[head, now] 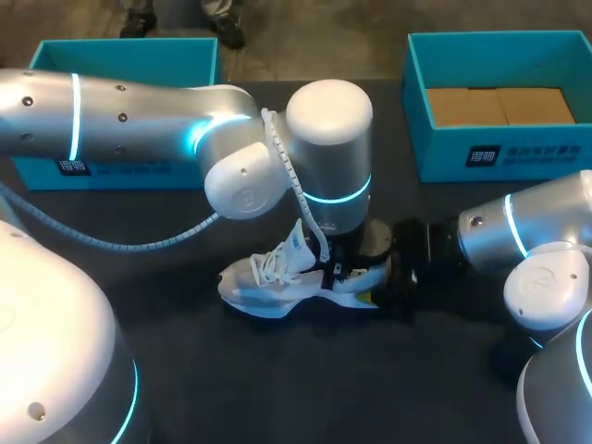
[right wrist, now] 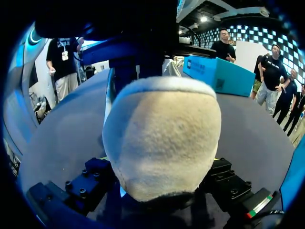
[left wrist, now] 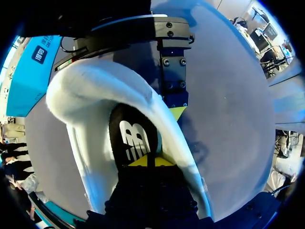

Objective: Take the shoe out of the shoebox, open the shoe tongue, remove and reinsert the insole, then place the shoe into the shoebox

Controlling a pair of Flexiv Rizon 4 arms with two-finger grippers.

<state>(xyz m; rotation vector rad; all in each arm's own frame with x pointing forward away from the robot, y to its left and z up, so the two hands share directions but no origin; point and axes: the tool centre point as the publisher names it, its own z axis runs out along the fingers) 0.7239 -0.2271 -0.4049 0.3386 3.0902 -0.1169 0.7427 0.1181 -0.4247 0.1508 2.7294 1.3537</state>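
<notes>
On the counter sit two teal boxes, the left box and the right box with cardboard inside, both well apart from the work. The shoe lies mid-counter, sole down, long axis left-right, toe left, heel right. Our right pincer clamps the heel from the right. Our left pincer drops into the opening, tips together on the insole; whether it pinches the insole we can't tell. The right box is nearer; only our own arms crowd the path.

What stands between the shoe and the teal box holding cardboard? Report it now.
Our right pincer and arm, partly. Otherwise only bare table lies between the shoe and the teal box on the right.
</notes>
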